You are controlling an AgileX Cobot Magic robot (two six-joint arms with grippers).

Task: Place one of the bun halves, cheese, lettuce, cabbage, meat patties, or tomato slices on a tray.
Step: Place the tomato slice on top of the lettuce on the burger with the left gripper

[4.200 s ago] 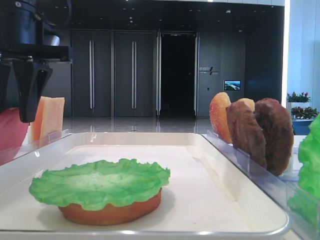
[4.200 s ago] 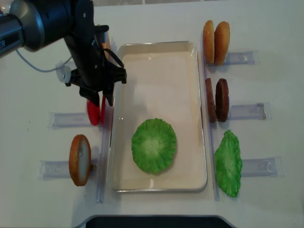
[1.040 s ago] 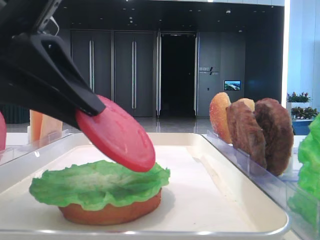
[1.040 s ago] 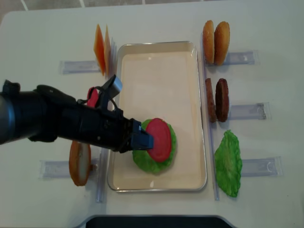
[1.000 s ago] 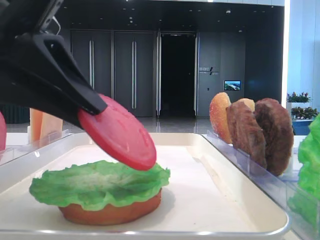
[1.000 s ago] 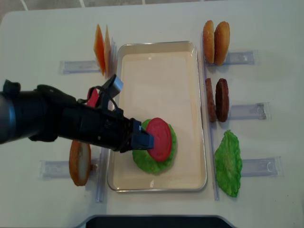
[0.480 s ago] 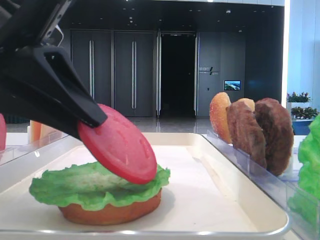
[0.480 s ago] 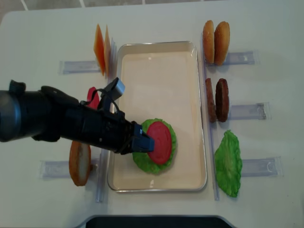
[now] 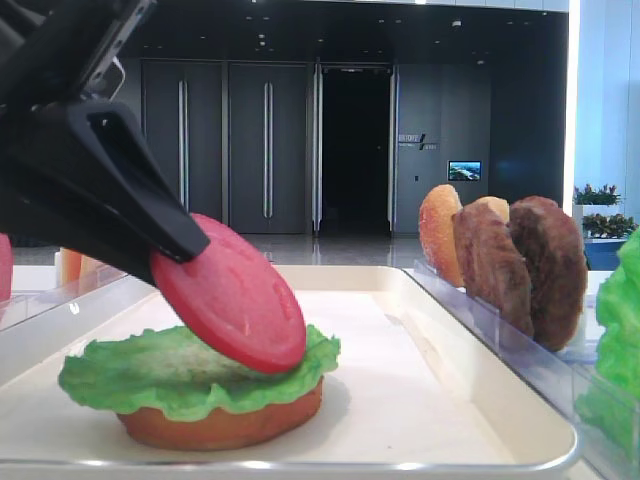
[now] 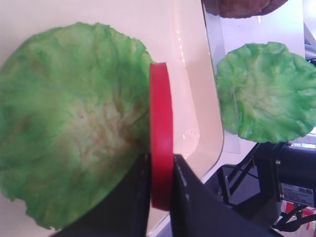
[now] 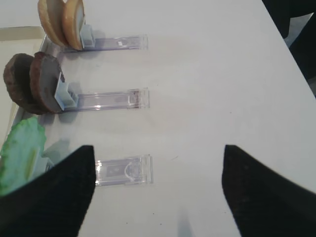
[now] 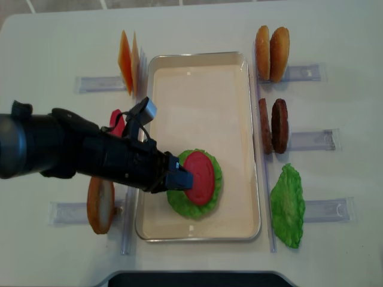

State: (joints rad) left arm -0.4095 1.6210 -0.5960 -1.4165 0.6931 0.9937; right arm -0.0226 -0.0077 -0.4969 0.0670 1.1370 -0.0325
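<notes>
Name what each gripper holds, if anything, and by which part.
The left gripper pinches a tomato slice by its rim, faces between the fingers, its lower edge resting on the lettuce. The right gripper holds nothing.

Bright even overhead light, soft shadows; glare on tray rim (image 9: 330,466), wrist views slightly blurred

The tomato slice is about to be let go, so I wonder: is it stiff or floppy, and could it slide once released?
Probably stiff: the tomato slice juts flat from the left end effector, held by one edge without sagging. It may slide, since it rests tilted on the wavy lettuce. It seems light.
</notes>
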